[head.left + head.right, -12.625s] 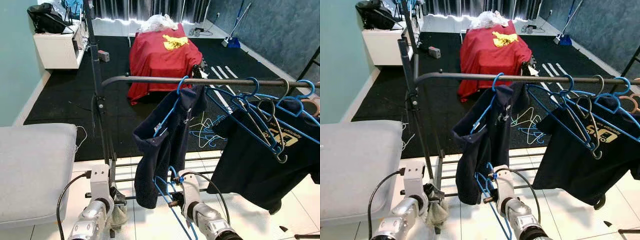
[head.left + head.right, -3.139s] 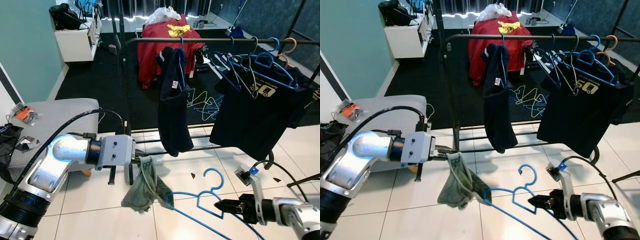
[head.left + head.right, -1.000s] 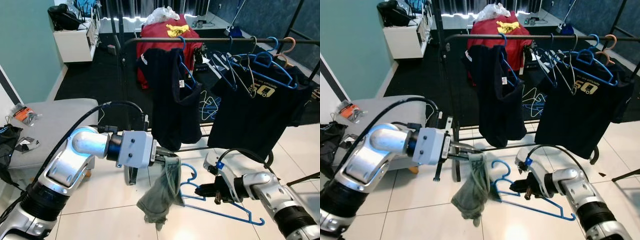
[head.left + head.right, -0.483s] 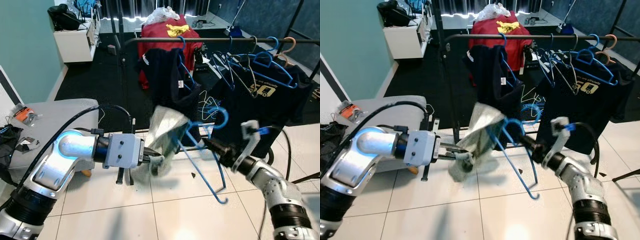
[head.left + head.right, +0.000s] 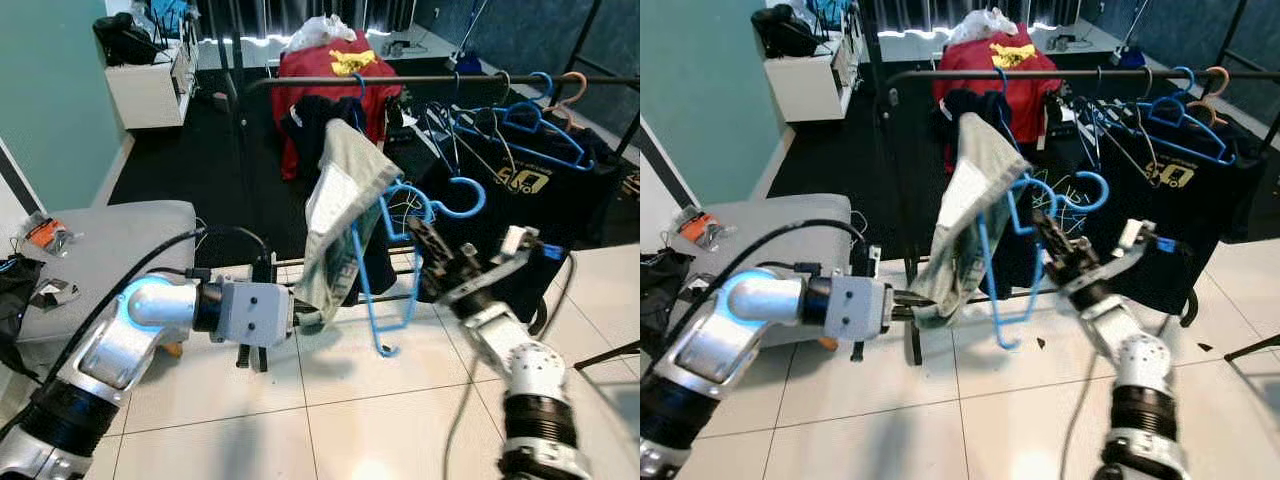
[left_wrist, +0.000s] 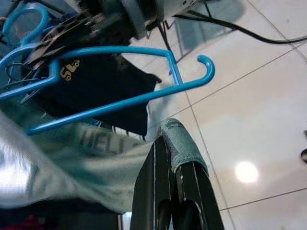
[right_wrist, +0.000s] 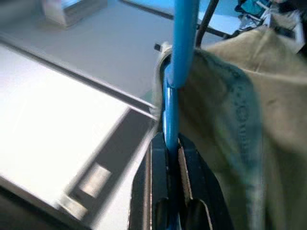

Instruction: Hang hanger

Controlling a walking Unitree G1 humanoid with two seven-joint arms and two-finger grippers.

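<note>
A blue plastic hanger [image 5: 385,262] is lifted in front of the black clothes rail [image 5: 420,80], its hook [image 5: 462,196] below the bar. My right gripper [image 5: 425,245] is shut on the hanger near its neck; in the right wrist view the fingers [image 7: 156,177] clamp the blue hanger bar [image 7: 171,103]. A grey-green garment [image 5: 338,205] drapes over one hanger shoulder and hangs down. My left gripper [image 5: 300,318] is shut on the garment's lower hem; the left wrist view has the hem [image 6: 176,143] pinched between the fingers.
A dark garment [image 5: 320,120] and a black T-shirt [image 5: 520,170] hang on the rail among several blue hangers [image 5: 510,115]. The rack's upright post [image 5: 240,170] stands just left of the garment. A grey ottoman [image 5: 90,240] lies to my left, a red-covered object [image 5: 330,70] behind.
My right gripper has swung the hanger upward and nearer the rail, and the garment now hangs straighter from it. My left gripper keeps its hold on the hem.
</note>
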